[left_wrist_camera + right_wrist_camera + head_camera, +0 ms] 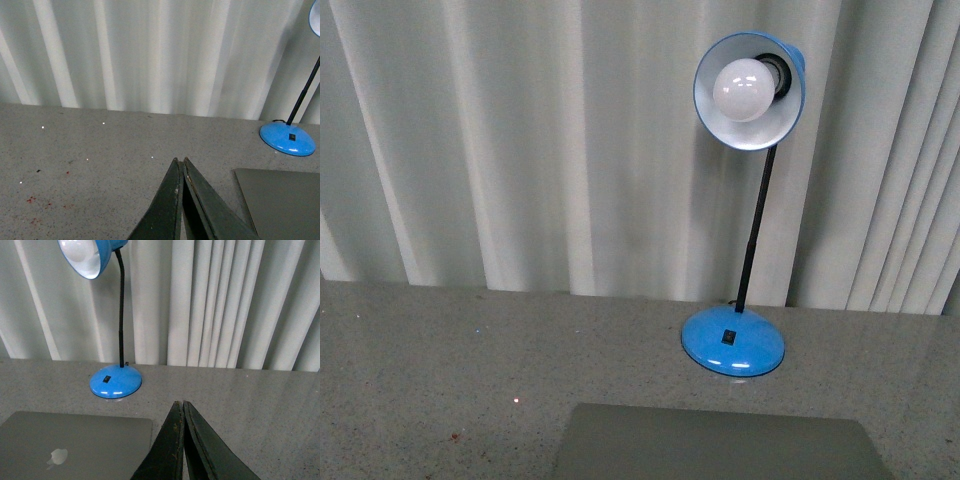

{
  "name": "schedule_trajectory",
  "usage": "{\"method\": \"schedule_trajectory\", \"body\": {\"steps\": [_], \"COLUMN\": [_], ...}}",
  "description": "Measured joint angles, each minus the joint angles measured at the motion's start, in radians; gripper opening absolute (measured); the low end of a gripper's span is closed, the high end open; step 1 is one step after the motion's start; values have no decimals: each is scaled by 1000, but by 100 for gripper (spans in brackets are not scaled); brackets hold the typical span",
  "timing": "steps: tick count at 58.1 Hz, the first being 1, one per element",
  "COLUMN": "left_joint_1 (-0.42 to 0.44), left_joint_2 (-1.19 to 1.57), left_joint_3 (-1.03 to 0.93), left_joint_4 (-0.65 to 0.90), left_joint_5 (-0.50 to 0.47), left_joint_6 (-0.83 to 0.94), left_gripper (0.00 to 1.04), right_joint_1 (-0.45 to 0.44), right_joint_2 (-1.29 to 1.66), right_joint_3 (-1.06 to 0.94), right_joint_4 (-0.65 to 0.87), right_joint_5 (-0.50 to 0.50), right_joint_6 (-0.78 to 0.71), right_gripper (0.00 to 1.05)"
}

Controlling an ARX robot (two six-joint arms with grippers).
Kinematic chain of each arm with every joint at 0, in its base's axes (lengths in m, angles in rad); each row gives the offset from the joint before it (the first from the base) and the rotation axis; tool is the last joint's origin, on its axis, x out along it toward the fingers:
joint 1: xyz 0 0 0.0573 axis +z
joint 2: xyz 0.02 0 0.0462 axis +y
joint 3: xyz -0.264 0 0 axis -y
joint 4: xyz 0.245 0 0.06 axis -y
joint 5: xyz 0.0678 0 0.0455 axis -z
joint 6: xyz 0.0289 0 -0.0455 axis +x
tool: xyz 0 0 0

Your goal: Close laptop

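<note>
The laptop (720, 445) lies flat on the grey speckled table with its plain silver-grey lid down; only the lid shows, at the near edge of the front view. The right wrist view shows the laptop (75, 445) with the apple logo on the lid. In the left wrist view a corner of the laptop (285, 200) lies beside my left gripper (180, 161), which is shut and empty above the table. My right gripper (179, 404) is shut and empty too, just off the lid's corner. Neither arm appears in the front view.
A blue round-based desk lamp (733, 340) stands just behind the laptop, its shade and bulb (748, 90) facing me. The lamp (115, 381) also shows in the right wrist view. White pleated curtains (520, 140) hang behind the table. Small red specks (31, 200) mark the table.
</note>
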State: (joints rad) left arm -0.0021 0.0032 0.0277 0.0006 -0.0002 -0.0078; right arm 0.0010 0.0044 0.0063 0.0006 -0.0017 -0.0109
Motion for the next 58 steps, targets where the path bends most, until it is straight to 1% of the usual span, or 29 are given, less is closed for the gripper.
{"method": "schedule_trajectory", "body": {"steps": [3, 5, 6, 7, 15, 16, 17, 18, 19, 20, 21, 22, 24, 25, 27, 29, 33, 58], "left_joint_1": [0, 0, 0, 0, 0, 0, 0, 0, 0, 0, 0, 0, 0, 0, 0, 0, 0, 0], "left_joint_2": [0, 0, 0, 0, 0, 0, 0, 0, 0, 0, 0, 0, 0, 0, 0, 0, 0, 0], "left_joint_3": [0, 0, 0, 0, 0, 0, 0, 0, 0, 0, 0, 0, 0, 0, 0, 0, 0, 0], "left_joint_4": [0, 0, 0, 0, 0, 0, 0, 0, 0, 0, 0, 0, 0, 0, 0, 0, 0, 0], "left_joint_5": [0, 0, 0, 0, 0, 0, 0, 0, 0, 0, 0, 0, 0, 0, 0, 0, 0, 0], "left_joint_6": [1, 1, 1, 1, 1, 1, 1, 1, 1, 1, 1, 1, 1, 1, 2, 3, 3, 3], "left_gripper": [12, 20, 21, 24, 50, 53, 59, 62, 67, 73, 76, 81, 89, 90, 100, 99, 98, 98], "right_joint_1": [0, 0, 0, 0, 0, 0, 0, 0, 0, 0, 0, 0, 0, 0, 0, 0, 0, 0], "right_joint_2": [0, 0, 0, 0, 0, 0, 0, 0, 0, 0, 0, 0, 0, 0, 0, 0, 0, 0], "right_joint_3": [0, 0, 0, 0, 0, 0, 0, 0, 0, 0, 0, 0, 0, 0, 0, 0, 0, 0], "right_joint_4": [0, 0, 0, 0, 0, 0, 0, 0, 0, 0, 0, 0, 0, 0, 0, 0, 0, 0], "right_joint_5": [0, 0, 0, 0, 0, 0, 0, 0, 0, 0, 0, 0, 0, 0, 0, 0, 0, 0], "right_joint_6": [0, 0, 0, 0, 0, 0, 0, 0, 0, 0, 0, 0, 0, 0, 0, 0, 0, 0], "right_gripper": [8, 15, 19, 20, 47, 49, 54, 60, 63, 69, 72, 77, 84, 88, 97, 99, 97, 97]}}
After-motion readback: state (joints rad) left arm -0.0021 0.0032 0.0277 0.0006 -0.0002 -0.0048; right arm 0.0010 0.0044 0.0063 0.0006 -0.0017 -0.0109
